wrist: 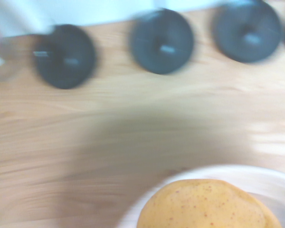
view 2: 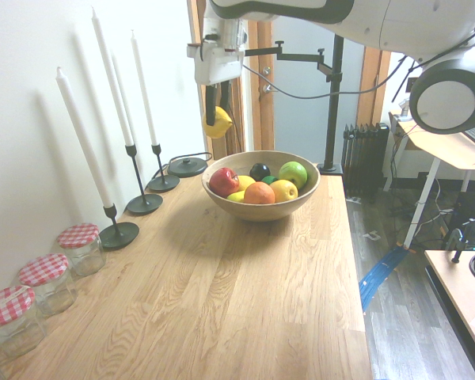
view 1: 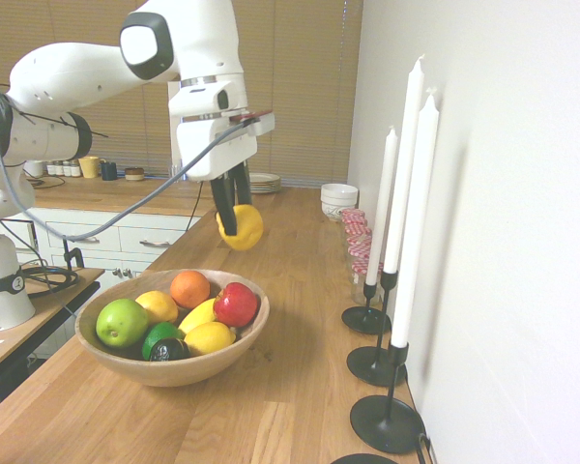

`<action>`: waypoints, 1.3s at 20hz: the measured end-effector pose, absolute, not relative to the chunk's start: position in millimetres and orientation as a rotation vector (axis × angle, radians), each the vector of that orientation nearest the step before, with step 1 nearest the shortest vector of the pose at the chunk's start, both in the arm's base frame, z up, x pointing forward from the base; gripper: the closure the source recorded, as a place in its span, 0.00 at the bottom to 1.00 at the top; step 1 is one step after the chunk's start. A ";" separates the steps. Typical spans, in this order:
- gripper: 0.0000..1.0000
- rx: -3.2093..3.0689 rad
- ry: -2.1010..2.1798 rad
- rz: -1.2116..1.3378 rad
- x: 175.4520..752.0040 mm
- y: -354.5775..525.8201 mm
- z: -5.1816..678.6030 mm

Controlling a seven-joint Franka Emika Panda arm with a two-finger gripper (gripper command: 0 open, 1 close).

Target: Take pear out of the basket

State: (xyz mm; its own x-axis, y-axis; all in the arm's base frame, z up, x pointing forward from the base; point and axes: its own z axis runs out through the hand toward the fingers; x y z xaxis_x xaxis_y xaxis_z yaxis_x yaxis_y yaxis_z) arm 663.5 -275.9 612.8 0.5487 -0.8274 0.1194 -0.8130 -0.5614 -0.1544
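Gripper clamps pear mid-frame, clear above wooden countertop. Basket lower left; black candlesticks along white wall, right. Blinds behind.

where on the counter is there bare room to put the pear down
Bare wood lies in front of the basket, between it and the jars: the widest patch. Another runs beyond the basket toward the stacked bowls. The strip along the wall is crowded with candlesticks. The claw holds the pear above the counter.
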 end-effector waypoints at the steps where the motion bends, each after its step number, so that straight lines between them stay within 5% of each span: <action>1: 1.00 -2.709 1.410 -0.274 668.5 -255.9 616.2; 11: 1.00 -2.822 1.294 -0.268 664.6 -121.2 630.7; 26: 1.00 -2.873 1.310 -0.137 623.7 -72.6 491.0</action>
